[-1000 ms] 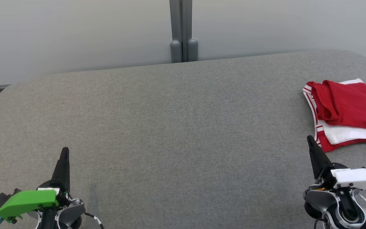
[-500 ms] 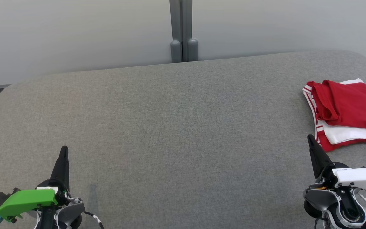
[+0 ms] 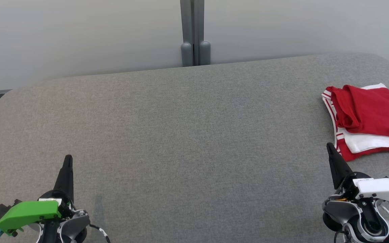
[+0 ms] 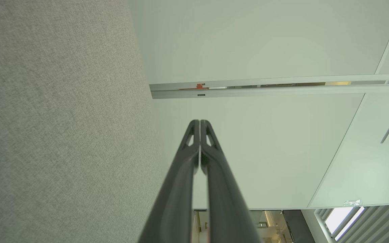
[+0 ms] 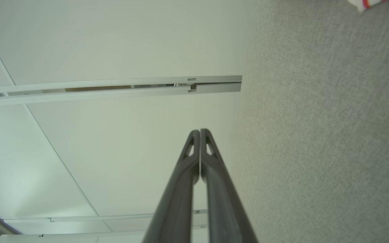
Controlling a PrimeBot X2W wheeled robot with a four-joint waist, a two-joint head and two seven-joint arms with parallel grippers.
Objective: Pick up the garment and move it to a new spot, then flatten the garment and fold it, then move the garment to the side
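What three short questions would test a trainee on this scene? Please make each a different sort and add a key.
1. True or false: the left gripper is shut and holds nothing.
2. Where on the grey table does the red and white garment lie? A) the robot's near left B) the centre C) the robot's right side
3. Fill in: the gripper closer to the garment is the ____ one.

Key: 1 true. 2 C. 3 right: the right gripper, also shut, points up just beside the garment's near edge.
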